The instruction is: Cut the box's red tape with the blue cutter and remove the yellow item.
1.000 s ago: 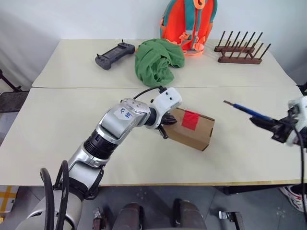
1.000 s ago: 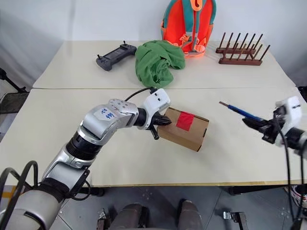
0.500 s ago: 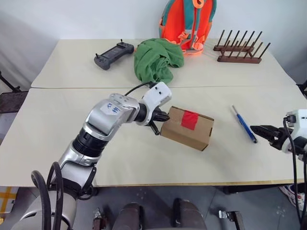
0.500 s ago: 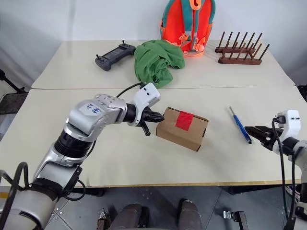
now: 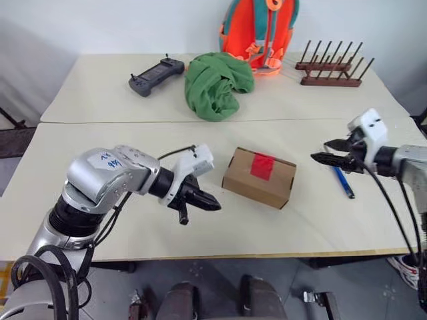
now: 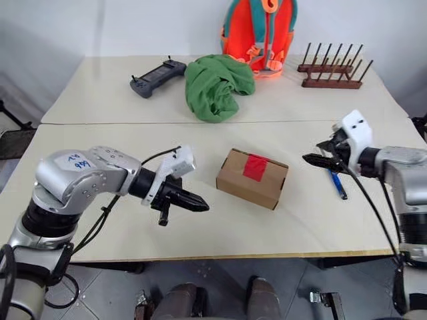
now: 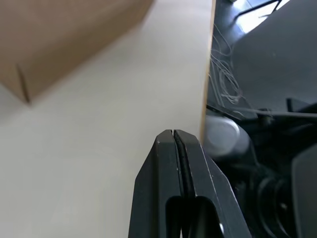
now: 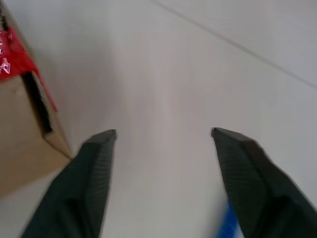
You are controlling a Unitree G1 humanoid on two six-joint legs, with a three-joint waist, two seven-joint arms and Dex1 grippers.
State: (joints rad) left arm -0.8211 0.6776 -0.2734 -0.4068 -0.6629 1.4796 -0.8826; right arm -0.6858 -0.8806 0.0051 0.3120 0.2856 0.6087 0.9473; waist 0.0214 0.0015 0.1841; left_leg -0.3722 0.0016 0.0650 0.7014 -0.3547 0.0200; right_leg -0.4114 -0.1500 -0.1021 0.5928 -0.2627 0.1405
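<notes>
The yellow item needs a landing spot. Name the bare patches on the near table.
Bare: the near table left of the box, and its front strip. Crowded: right of the box, with the blue cutter under the right gripper.

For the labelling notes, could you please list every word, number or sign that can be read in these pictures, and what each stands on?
Handwritten blue marks on a white sticker on the left arm: too small to read for certain.
White marks on the red tape of the box, seen in the right wrist view: glints of light, not writing.
Nothing else carries readable text.
</notes>
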